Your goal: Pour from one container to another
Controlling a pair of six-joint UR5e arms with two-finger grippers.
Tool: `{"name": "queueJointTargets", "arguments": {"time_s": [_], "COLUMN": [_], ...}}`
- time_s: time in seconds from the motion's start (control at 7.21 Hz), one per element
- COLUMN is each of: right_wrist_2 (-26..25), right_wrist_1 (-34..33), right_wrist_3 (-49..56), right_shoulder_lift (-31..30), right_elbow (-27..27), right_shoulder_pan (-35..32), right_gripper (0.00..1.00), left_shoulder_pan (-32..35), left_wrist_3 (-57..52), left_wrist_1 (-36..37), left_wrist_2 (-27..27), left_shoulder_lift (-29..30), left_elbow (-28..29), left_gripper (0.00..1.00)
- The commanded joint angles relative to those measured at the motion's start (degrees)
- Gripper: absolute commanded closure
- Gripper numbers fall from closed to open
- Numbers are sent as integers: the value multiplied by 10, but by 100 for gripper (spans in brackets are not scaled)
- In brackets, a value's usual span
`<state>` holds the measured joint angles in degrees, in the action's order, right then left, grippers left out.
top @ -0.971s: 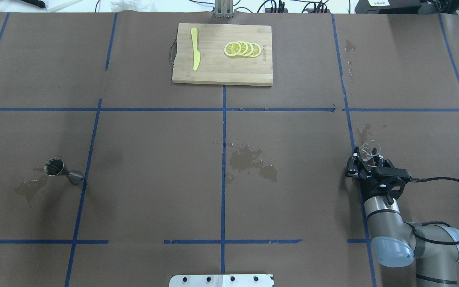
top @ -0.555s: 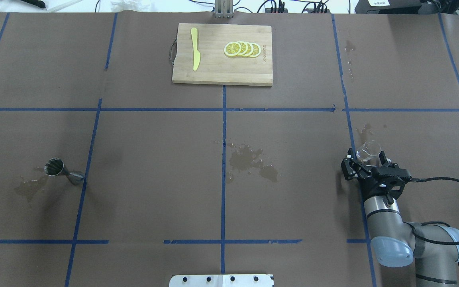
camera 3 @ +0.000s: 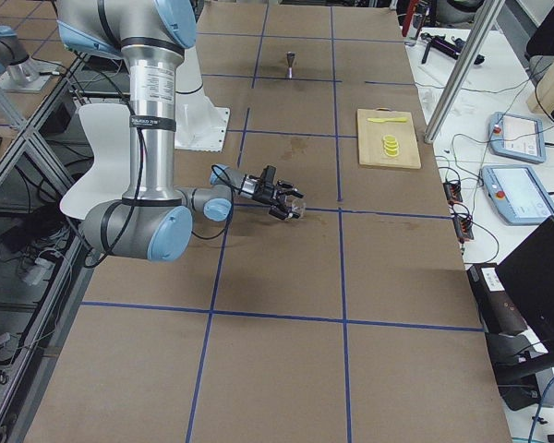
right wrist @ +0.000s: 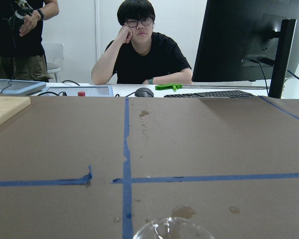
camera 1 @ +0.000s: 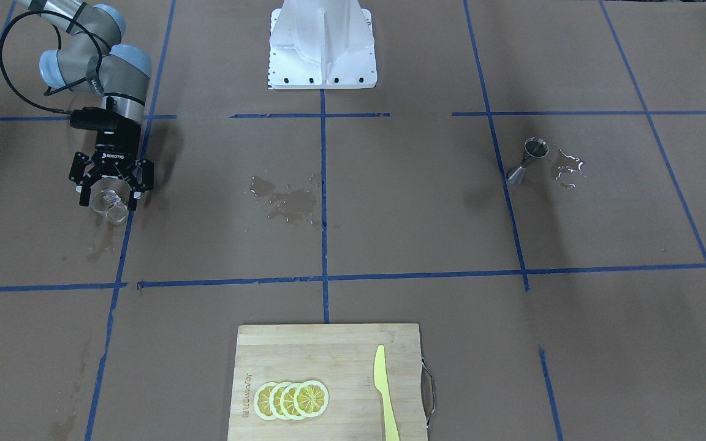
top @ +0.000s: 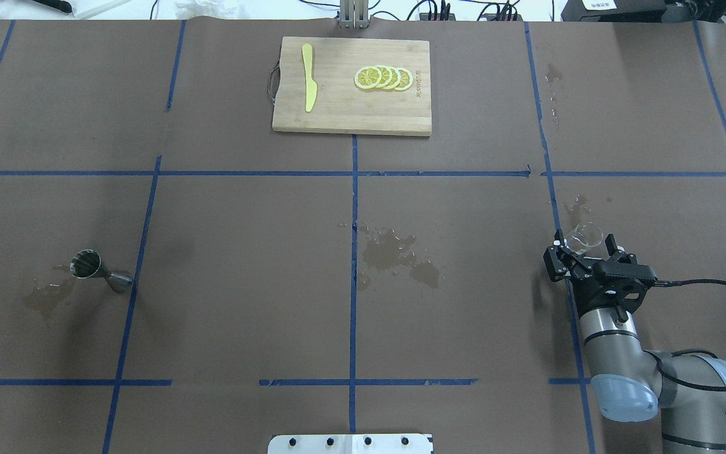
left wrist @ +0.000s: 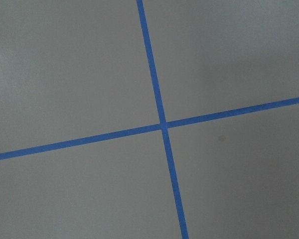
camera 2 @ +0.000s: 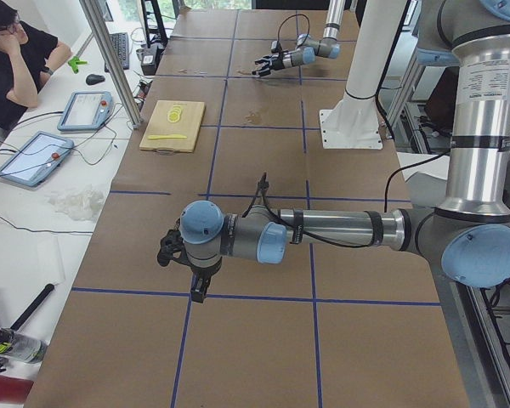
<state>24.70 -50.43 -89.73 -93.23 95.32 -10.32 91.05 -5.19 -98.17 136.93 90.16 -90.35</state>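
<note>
1. While the table (top: 243, 252) carries wet stains, the cutting board (top: 350, 107) lies at its far edge with the lemon slices (top: 383, 77) and the yellow knife (top: 308, 85).
2. The right gripper (top: 583, 252) is low at the right side, its fingers spread on both sides of the glass tumbler (top: 585, 237), which stands upright; contact is unclear.
3. The left gripper (camera 2: 195, 276) shows only in the side view, open and empty.
4. The steel jigger (top: 99, 271) stands far left, beside a wet patch.
</note>
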Motion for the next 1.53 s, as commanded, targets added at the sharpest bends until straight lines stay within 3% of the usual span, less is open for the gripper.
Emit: {"name": "queueJointTargets", "arguments": {"time_s": [0.0,0.42,0.69,0.97,1.39], "right_wrist_2": [-29,-23,55,210,494], "right_wrist_1": [0,-2,-3,-3,-6], "right_wrist_3": [26,77,166,283,482], "right_shoulder_lift": [-1,-1,5,9,5], "right_elbow": [29,51,64,65,44], "right_shoulder_pan": [-1,-9,-74,-191,-387], "right_gripper": [0,0,0,0,0], "left_shoulder_pan": [0,0,0,0,0], "left_wrist_3": [0,0,-1,-1,-1], "left_wrist_1": [0,0,-1,0,-1], "left_wrist_2": [0,0,0,0,0], "left_shoulder_lift": [-1,-1,-1,-1,-1], "left_elbow": [0,0,0,0,0], "left_gripper": [0,0,0,0,0]}}
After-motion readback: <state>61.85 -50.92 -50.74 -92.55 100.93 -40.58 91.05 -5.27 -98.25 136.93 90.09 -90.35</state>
